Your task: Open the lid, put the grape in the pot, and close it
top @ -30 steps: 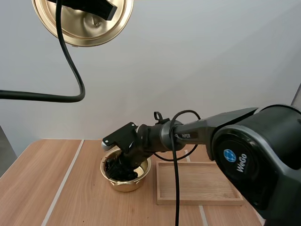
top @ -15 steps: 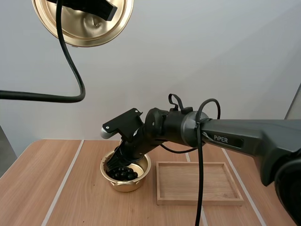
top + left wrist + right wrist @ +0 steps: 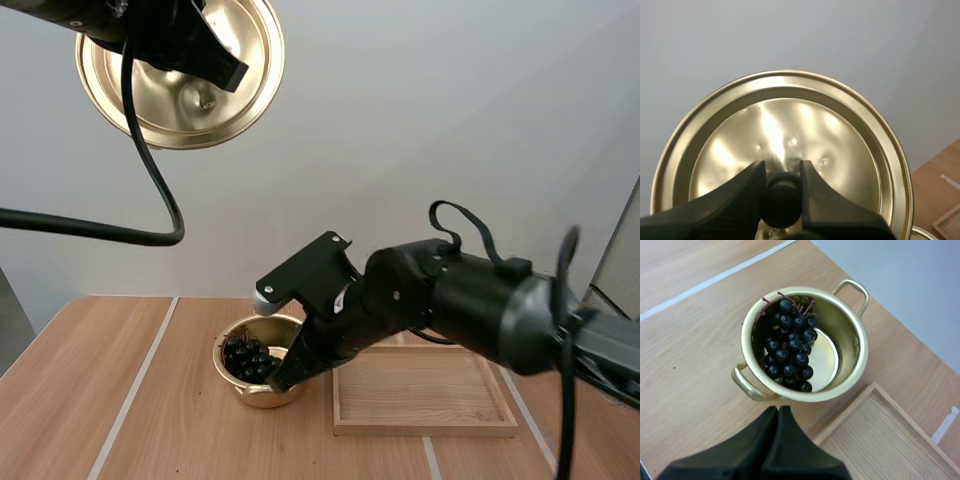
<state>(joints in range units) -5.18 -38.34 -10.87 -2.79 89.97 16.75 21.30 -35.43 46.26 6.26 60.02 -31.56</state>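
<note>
A golden pot (image 3: 262, 385) (image 3: 852, 371) stands on the wooden table with a bunch of dark grapes (image 3: 248, 359) (image 3: 789, 355) lying inside it. My right gripper (image 3: 281, 381) (image 3: 778, 414) is shut, its fingers together as one dark wedge, just outside the pot's near rim and holding nothing. High above the table's left side hangs the golden lid (image 3: 180, 85) (image 3: 840, 145), its top side facing the high camera. My left gripper (image 3: 781, 175) is shut on the lid's black knob (image 3: 782, 202).
A shallow wooden tray (image 3: 425, 390) (image 3: 900, 440) lies directly right of the pot, holding nothing. Bare table stretches left of the pot, crossed by a pale seam (image 3: 135, 385).
My right gripper has shut and drawn back out of the pot to its right rim, leaving the grapes inside. The lid has shifted a little lower in the left gripper.
</note>
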